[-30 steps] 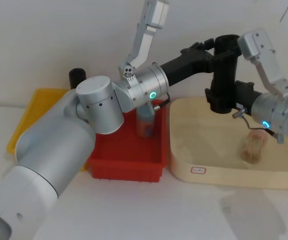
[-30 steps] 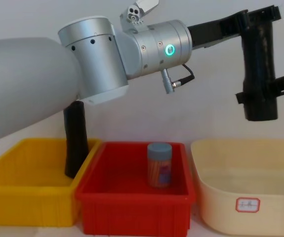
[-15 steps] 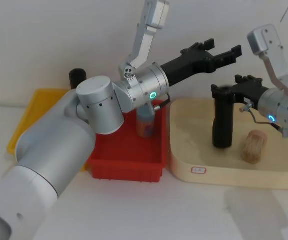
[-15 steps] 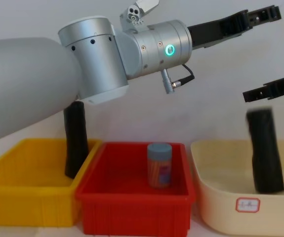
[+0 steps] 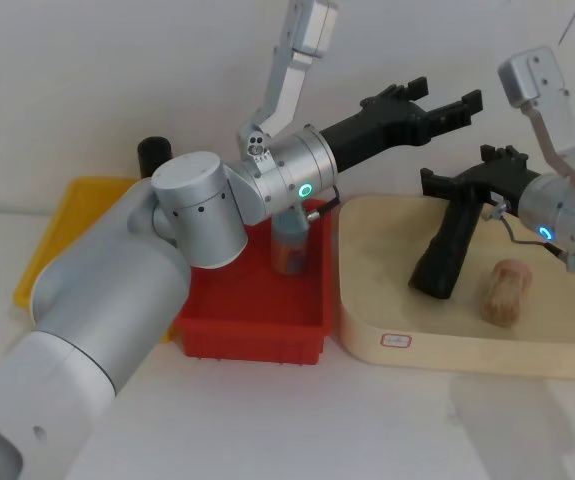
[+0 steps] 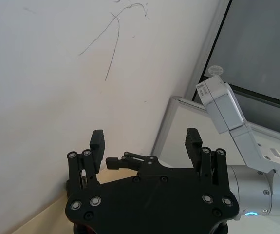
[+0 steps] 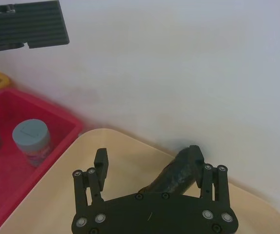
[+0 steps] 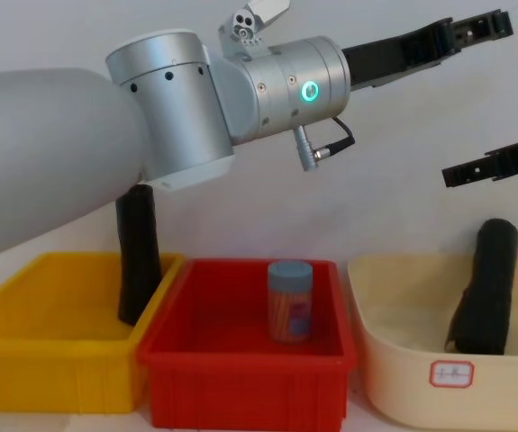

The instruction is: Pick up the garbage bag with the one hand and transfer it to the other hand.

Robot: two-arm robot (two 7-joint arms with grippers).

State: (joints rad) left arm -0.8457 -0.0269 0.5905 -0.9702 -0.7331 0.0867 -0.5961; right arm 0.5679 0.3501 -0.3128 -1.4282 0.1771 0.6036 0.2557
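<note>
Red bin (image 5: 257,310) holds a blue-lidded jar (image 8: 290,300) upright. Yellow bin (image 8: 51,355) carries a black roll (image 8: 138,255). Cream tray (image 5: 447,350) holds a bristly tan lump (image 5: 505,291), under the right claw.

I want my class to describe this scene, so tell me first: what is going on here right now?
The garbage bag, a black roll, leans tilted inside the cream tray, and neither gripper holds it. The right gripper, on the blue-ringed arm, hangs open just above the roll's top. The left gripper, on the green-ringed arm, is open higher up, over the tray's back edge. A small jar stands in the red bin, and a second black roll stands upright in the yellow bin.
</note>
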